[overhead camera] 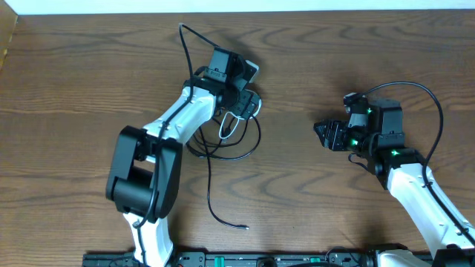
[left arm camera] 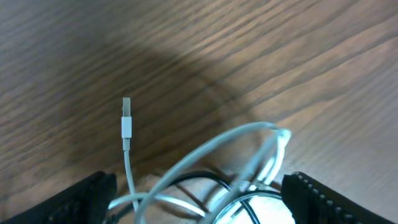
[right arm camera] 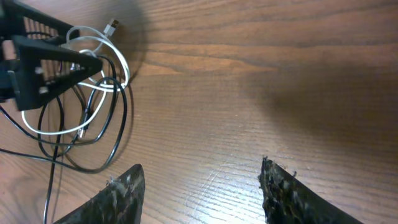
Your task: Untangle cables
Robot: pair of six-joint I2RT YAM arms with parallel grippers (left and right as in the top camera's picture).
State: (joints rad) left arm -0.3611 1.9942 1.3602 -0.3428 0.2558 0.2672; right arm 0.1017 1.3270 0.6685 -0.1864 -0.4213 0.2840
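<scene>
Overhead and wrist views of a wooden table (overhead camera: 334,59) are shown, with a small tangle of cables (overhead camera: 230,132) left of centre. The tangle is made of thin black cords (overhead camera: 208,182) looped over one another and a shorter white cord (left arm camera: 129,168) threaded through them. One long black tail (overhead camera: 245,228) runs out from the tangle toward the near edge and ends free. A white plug (left arm camera: 126,121) juts out of the tangle on the far side, lying flat on the wood.

The left gripper (left arm camera: 199,186) is held directly over the tangle. Its jaws are spread wide, with the white and black loops lying between them, and nothing appears to be pinched. The right gripper (right arm camera: 202,165) is held well to the right of the tangle, with its jaws parted and empty.

The cords are judged to be very light, limp and rather slick. They would probably drag along together when one is pulled, and a loop could slip from the fingers. A firmer hold is likely to be had just behind a plug or on a free tail. The rest of the tangle may need to be pinned down by the other gripper.
</scene>
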